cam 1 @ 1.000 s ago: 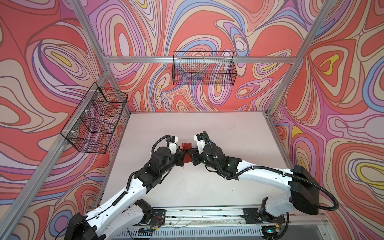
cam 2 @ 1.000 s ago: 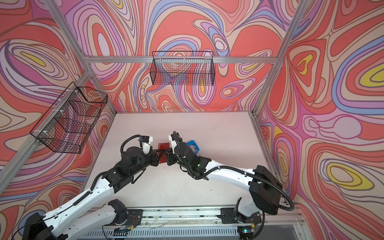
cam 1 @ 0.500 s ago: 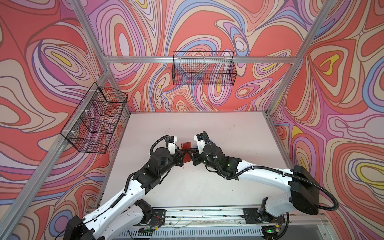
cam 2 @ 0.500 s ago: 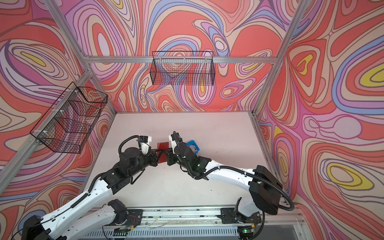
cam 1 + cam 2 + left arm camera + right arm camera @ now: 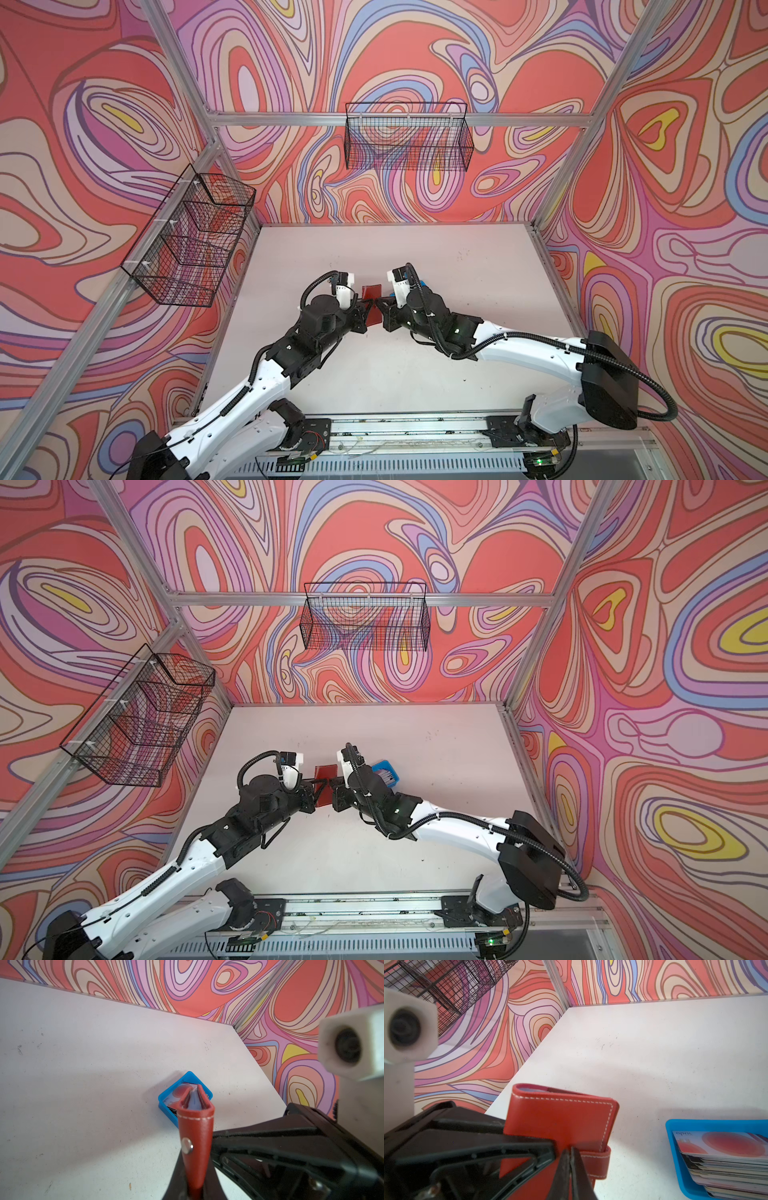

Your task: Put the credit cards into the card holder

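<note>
Card holder (image 5: 371, 291) is held at the centre of both top views, between the two arms and clear of the table (image 5: 415, 374). The left gripper (image 5: 195, 1184) is clamped on its edge to steady it. The right gripper (image 5: 569, 1154) is closed, apparently pinching the snap strap (image 5: 595, 1162) so the cover can be pulled open. Credit cards (image 5: 724, 1155) lie stacked in the blue tray (image 5: 379, 766) just right of centre, within reach for loading.
</note>
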Available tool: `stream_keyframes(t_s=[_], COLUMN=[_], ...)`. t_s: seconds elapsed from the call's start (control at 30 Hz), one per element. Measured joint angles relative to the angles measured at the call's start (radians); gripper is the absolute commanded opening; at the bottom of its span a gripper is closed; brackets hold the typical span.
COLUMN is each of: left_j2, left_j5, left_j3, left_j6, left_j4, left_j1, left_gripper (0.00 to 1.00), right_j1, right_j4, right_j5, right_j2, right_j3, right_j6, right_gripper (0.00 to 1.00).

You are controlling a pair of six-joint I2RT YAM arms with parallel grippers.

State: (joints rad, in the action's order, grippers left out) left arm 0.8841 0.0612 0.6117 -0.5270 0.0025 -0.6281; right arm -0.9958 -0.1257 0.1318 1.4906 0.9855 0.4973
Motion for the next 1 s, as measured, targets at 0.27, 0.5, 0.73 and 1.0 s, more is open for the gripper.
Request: stream_keyframes(t_s=[0.27,0.5,0.73,1.0], left_j2=[0.000,0.000,0.000,-0.004], left_j5=[-0.010,-0.036,-0.054,-0.065], left_j3=[0.000,0.000,0.000,0.000], left_j6=[0.000,-0.008,-0.018,-0.032], left_j4=[0.000,-0.001,-0.006,-0.005], left_j1=[-0.001,-0.006,-0.008,0.010], left_gripper=[0.00,0.00,0.00,0.00], right_j1=[-0.003,-0.010,-0.014,-0.008], right_j4=[0.000,-0.002,-0.025,-0.022], right_j5=[0.018,0.047,0.068,0.136], right_j2=[0.000,0.000,0.000,-0.017], right_j3=[0.000,-0.002,-0.017,-0.056], right_j6=[0.010,0.021,0.032,0.047], right_gripper=[0.00,0.00,0.00,0.00])
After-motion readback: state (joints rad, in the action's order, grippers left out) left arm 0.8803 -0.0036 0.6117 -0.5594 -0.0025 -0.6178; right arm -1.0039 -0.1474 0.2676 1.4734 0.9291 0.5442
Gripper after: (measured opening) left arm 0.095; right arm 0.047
